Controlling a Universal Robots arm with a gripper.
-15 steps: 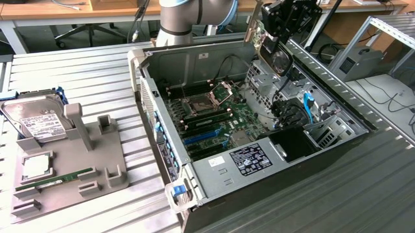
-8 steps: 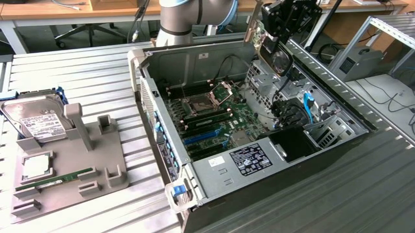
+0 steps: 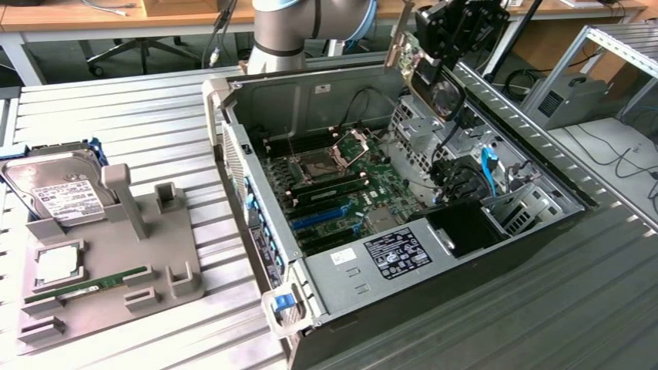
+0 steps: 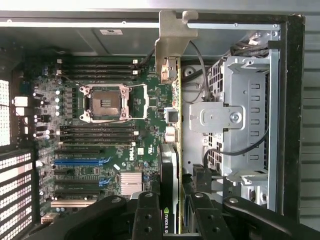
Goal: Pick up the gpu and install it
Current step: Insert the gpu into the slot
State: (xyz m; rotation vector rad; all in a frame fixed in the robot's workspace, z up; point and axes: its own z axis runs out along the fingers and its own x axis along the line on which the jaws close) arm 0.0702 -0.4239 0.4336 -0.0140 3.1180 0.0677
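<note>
Open computer case point(image 3: 355, 274) below, gpu point(image 4: 169, 170) gripped edge-on in pincer point(image 4: 172, 215)

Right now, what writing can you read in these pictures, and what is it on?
"DELL": sideways on the motherboard.
Logo on the gpu: "NVIDIA", sideways.
White label on the hard drive: too small.
Black label on the silver box: too small.
Sticker on the case wall: blurred.

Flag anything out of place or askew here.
Nothing looks spilled or damaged. One oddity: the gpu hangs edge-on in the gripper above the open computer case, along the motherboard's edge beside the drive cage, not seated in a slot.
</note>
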